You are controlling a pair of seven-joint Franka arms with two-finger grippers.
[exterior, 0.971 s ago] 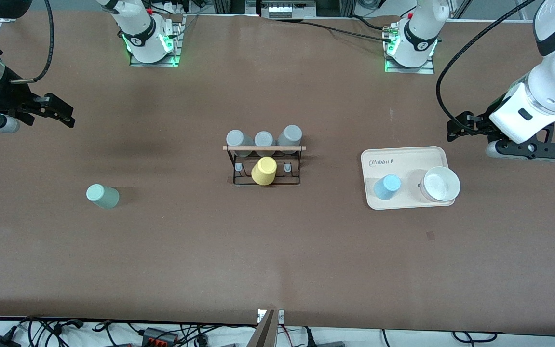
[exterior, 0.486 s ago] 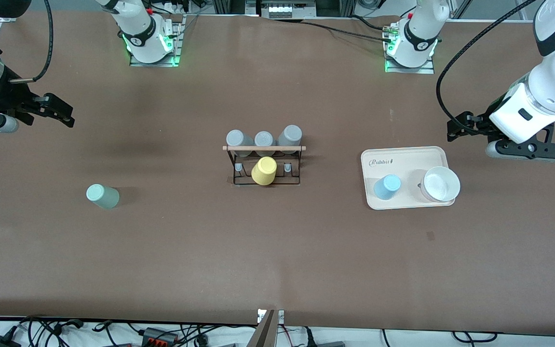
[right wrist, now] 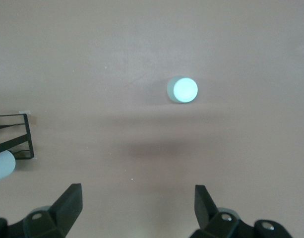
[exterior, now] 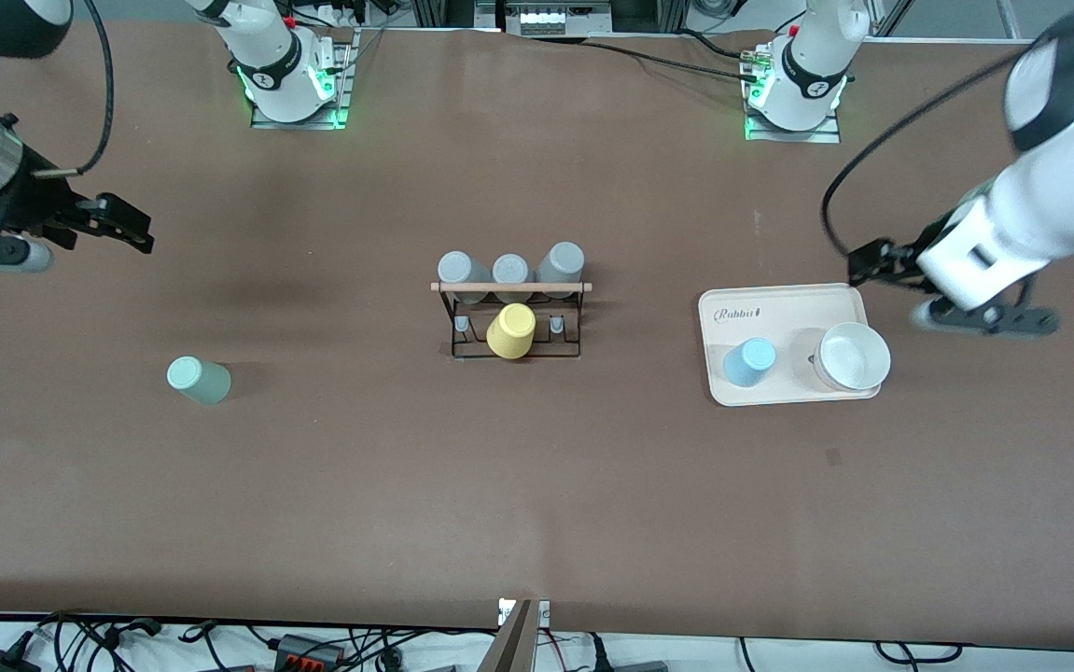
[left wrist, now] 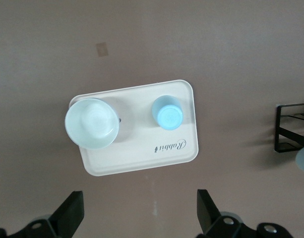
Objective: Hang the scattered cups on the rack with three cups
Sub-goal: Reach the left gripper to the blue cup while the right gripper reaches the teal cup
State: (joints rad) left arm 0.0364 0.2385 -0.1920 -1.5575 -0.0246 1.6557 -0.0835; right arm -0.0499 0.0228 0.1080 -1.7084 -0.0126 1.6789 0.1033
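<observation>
Front: mint cup (exterior: 198,380) upright on counter (exterior: 537,485) toward right arm's end, nearer camera than rack (exterior: 510,317). Blue cup (exterior: 747,362) upright on cream tray (exterior: 784,301), just beside left tool (exterior: 863,262).

Left wrist: left tool wide, empty, blue cup (left wrist: 167,111) below.

Right wrist: right tool (right wrist: 137,203) wide, empty, mint cup (right wrist: 182,89) well apart.

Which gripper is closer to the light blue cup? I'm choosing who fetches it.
Left. The left gripper hangs open beside the tray's corner, not holding the light blue cup; the right gripper waits open, at the table's right-arm end.

Matt plastic cups (exterior: 199,380), black wire rack (exterior: 513,322) with a wooden rod.
</observation>
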